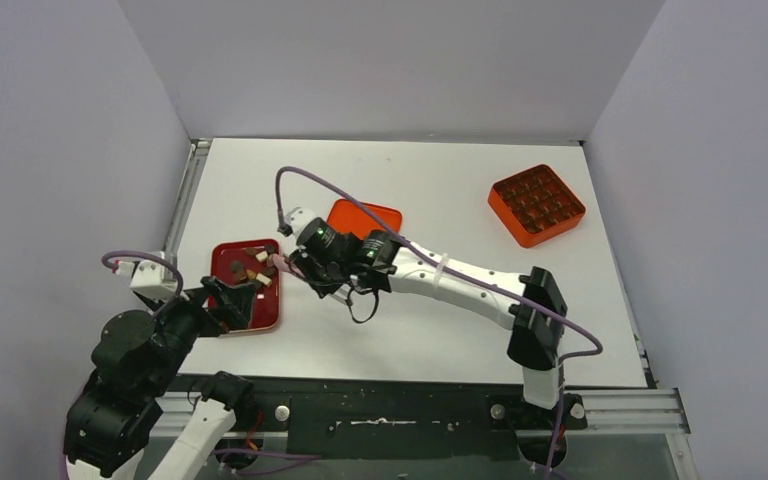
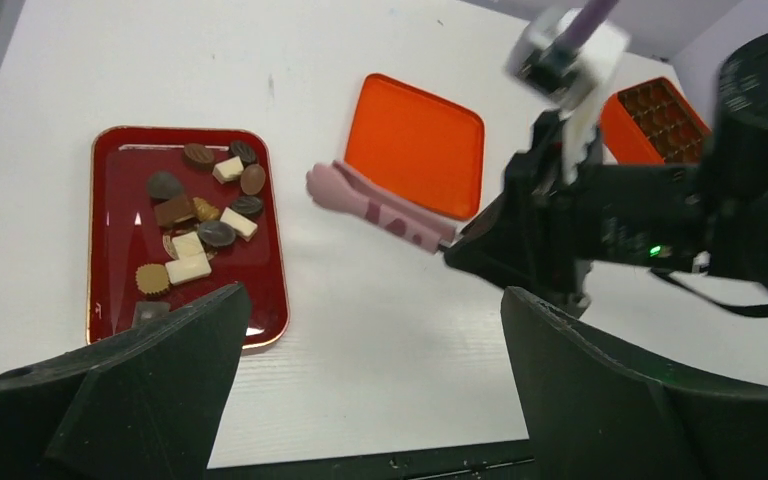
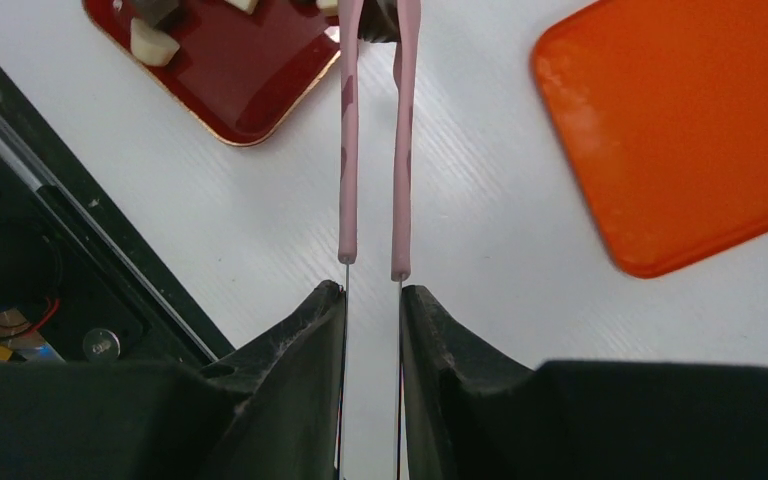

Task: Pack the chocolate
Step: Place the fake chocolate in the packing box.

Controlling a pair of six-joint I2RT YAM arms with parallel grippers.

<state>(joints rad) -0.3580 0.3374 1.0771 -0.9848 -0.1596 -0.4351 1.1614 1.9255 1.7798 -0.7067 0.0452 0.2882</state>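
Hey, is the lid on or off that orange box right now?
Off. The orange box's compartment grid is exposed at the far right, and the flat orange lid lies on the table apart from it.

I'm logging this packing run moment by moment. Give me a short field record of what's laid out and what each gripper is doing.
tray: red, left side of the overhead view
chocolates: mixed dark and pale pieces, loose on the tray
lid: orange, lying flat, right of the tray
box: orange, with compartments, far right, uncovered
tongs: pink, tips near the tray's right edge
right gripper: shut on the tongs
left gripper: open, empty, by the tray's near end
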